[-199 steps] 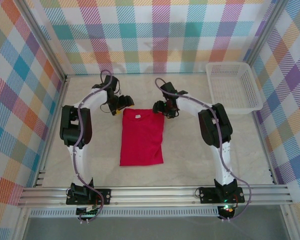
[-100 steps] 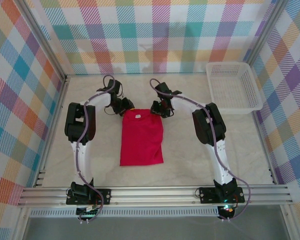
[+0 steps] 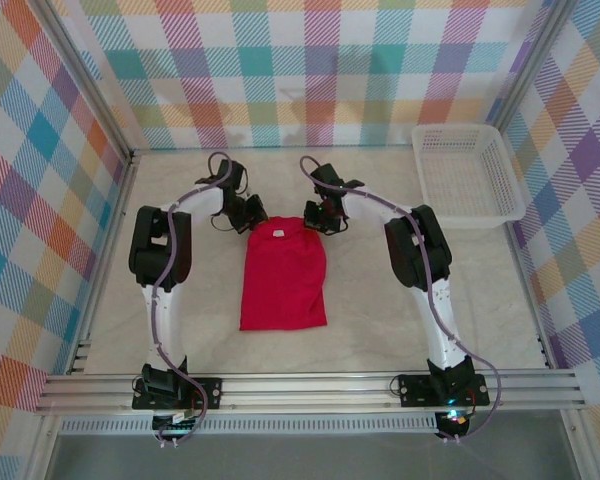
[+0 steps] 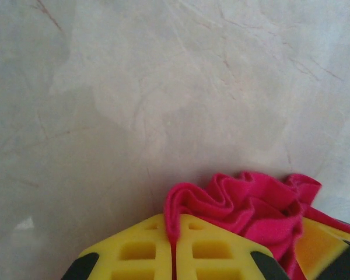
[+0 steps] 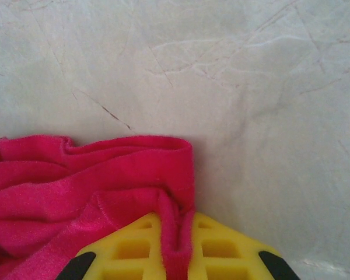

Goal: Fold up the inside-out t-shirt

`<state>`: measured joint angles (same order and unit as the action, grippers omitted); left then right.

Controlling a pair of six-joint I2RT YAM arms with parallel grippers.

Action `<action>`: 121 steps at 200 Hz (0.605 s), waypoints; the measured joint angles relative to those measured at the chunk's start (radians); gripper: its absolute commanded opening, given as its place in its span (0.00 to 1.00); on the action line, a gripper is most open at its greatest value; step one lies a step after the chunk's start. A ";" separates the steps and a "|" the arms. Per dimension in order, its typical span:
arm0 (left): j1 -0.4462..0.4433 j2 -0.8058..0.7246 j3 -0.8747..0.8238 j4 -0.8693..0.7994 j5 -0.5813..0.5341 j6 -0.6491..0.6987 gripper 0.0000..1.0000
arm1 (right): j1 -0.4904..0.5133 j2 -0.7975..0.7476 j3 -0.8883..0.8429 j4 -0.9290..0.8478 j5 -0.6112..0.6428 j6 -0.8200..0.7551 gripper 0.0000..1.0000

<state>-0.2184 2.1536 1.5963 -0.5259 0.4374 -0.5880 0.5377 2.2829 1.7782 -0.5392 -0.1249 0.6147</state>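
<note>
On a pale marble-patterned table [image 3: 400, 290] walled in by pastel plaid panels [image 3: 310, 70], a bright red short-sleeved cloth t-shirt [image 3: 283, 280] lies in a narrow lengthwise strip at the centre. Its hem is toward the arm bases, and its far end is drawn in to a rounded top. The left gripper [image 3: 250, 216] sits low at the far left corner of the t-shirt, the right gripper [image 3: 317, 218] at the far right corner.

In the left wrist view, the left gripper's yellow fingers [image 4: 134, 252] are pressed together on a thin fold of the red cloth, with more of it bunched in ruffles just to the right. In the right wrist view, the right gripper's yellow fingers [image 5: 221, 248] likewise pinch a rolled edge of the cloth (it runs straight down the seam between them). The rest of the fabric is heaped to the left.

A white plastic lattice basket [image 3: 467, 172] stands at the table's far right corner, well apart from the t-shirt.
</note>
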 measured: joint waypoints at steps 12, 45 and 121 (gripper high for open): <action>0.000 -0.021 0.013 -0.016 0.005 -0.001 0.00 | -0.002 -0.007 0.003 -0.017 0.000 -0.005 0.00; 0.001 -0.049 0.134 -0.066 0.034 -0.003 0.00 | -0.019 -0.046 0.078 -0.066 -0.007 -0.006 0.00; 0.032 0.003 0.785 -0.176 0.105 -0.002 0.00 | -0.076 -0.064 0.787 -0.277 -0.014 -0.080 0.00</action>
<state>-0.1864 2.1563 2.3814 -0.7021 0.5419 -0.5903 0.4622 2.2185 2.5652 -0.8162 -0.1394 0.5343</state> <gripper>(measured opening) 0.077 0.111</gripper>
